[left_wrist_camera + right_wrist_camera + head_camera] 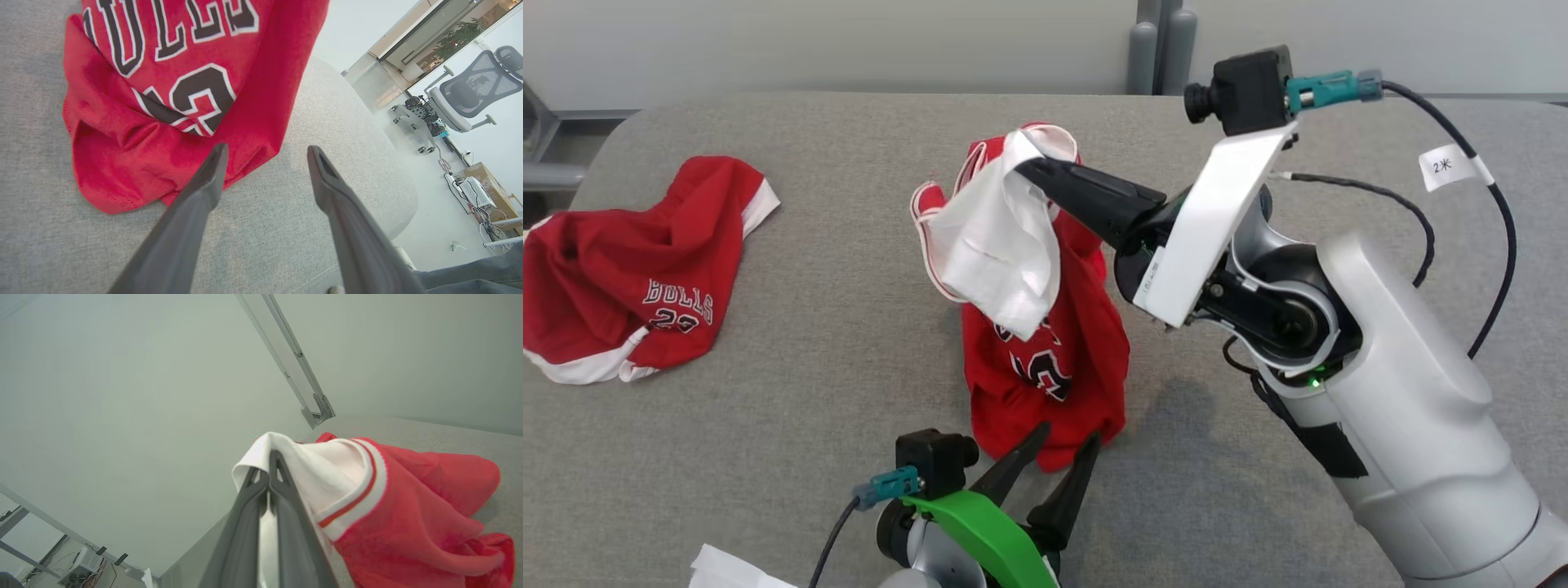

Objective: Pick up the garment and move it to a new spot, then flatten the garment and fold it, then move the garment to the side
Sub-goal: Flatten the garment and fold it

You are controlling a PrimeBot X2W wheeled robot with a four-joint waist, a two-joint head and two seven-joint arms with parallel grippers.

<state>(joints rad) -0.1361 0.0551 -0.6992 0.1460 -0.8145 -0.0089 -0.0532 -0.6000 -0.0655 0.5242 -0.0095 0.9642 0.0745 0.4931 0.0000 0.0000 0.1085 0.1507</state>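
Garment [1054, 359] hangs mid-frame from your right tool [1023, 168], clamped on its white edge; left tool [1068, 434] gapes apart below. That thin pinch could slip.

Red fabric jersey [1045, 359] in the dark right gripper [1027, 170]: white inside, white-and-red striped trim, black lettering outlined white. Second red garment [629, 278], well off its tips, has white hems. Grey woven surface [849, 392] under both.

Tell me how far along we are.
Pickup looks done: the right gripper is shut on the jersey at its white edge, holding it up, hem on the surface. In hand: the move; the left gripper is open by the hem. Left: flattening, folding, setting aside.
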